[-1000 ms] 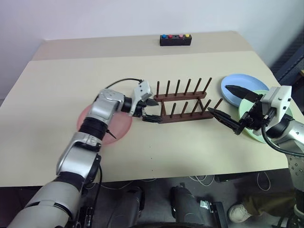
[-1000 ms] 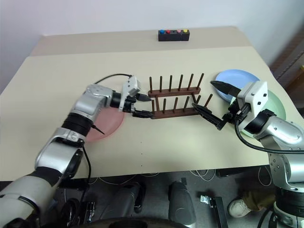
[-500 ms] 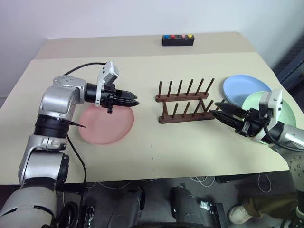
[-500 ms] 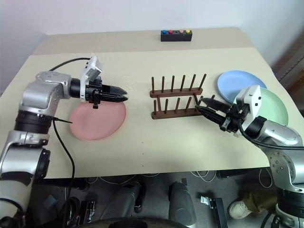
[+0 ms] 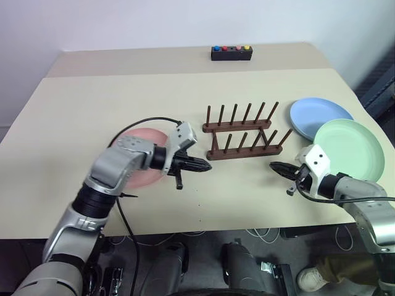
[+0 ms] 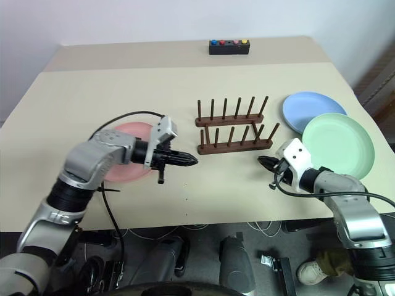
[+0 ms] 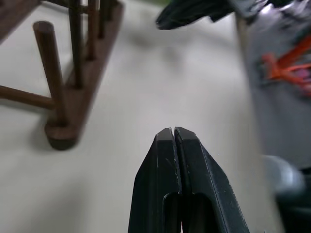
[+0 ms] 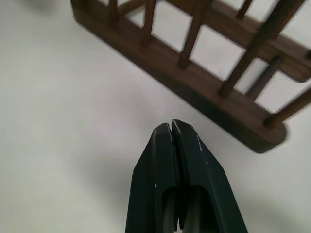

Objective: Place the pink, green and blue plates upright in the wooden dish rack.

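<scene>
While all three plates lie flat on the table (image 5: 74, 111), the wooden dish rack (image 5: 244, 132) stands empty.
The pink plate (image 5: 141, 176) is by the left arm; the green plate (image 5: 349, 147) and blue plate (image 5: 318, 116) are on the right. The left gripper (image 5: 207, 165) and right gripper (image 5: 274, 166) have just shut on nothing near the rack, so no plate is picked yet.

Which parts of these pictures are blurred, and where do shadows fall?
Left wrist view: the wooden dish rack and the right gripper are soft, while the shut left gripper is sharp. Right wrist view: the right gripper casts a soft shadow on the table.
</scene>
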`<act>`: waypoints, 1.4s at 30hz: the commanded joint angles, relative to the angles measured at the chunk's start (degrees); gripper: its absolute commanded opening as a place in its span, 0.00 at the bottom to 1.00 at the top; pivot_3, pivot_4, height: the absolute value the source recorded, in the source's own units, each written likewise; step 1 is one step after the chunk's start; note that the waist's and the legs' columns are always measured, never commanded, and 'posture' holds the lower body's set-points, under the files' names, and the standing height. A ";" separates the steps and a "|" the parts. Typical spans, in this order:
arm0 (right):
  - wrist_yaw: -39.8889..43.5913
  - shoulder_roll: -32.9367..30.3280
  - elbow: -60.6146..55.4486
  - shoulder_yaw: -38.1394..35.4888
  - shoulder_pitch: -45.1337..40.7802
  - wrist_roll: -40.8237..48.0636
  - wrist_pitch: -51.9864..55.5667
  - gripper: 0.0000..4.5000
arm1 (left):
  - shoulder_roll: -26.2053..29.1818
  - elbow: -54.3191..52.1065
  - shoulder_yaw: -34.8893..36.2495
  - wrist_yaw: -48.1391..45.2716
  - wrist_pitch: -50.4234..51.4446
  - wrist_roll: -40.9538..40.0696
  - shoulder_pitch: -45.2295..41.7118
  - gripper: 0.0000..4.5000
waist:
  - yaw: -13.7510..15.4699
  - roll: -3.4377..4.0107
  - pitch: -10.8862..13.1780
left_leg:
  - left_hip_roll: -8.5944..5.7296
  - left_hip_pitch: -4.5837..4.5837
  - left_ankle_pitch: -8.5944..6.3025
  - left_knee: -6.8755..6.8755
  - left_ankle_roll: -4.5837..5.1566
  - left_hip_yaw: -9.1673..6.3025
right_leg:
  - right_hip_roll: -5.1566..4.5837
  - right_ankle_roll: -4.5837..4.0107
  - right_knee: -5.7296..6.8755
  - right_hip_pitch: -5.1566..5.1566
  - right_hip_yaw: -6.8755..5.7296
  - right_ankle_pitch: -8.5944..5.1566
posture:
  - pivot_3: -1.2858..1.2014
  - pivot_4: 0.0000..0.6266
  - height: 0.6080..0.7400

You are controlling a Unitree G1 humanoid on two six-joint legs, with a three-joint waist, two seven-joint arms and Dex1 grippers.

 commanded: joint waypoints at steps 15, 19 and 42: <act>-3.00 3.13 5.86 2.47 -5.55 -6.56 -4.72 0.00 | -9.61 9.78 -8.84 17.55 -10.25 14.01 0.10 0.00 | 0.79 0.01 -0.01 | -0.03 0.00 0.00 0.01 0.00 0.02 | 0.00 0.04 -0.02 0.01 0.01 0.02 | 0.52 0.24 1.00; -4.20 3.90 9.57 4.20 -7.66 -9.72 -6.06 0.00 | -11.96 13.72 -7.66 19.38 -12.63 14.99 -1.07 0.00 | 0.79 0.01 -0.01 | -0.04 0.02 0.00 0.04 0.00 0.02 | 0.00 0.06 -0.02 0.06 -0.01 0.03 | 0.52 0.24 1.00; -8.53 9.94 38.95 11.76 -28.34 -22.20 -21.88 0.00 | -16.54 39.45 -1.22 23.97 -28.03 19.06 -11.89 0.00 | -0.70 0.03 -0.03 | -0.05 0.07 0.04 0.03 -0.06 0.01 | 0.05 0.13 0.02 0.05 -0.01 0.10 | 0.52 0.24 1.00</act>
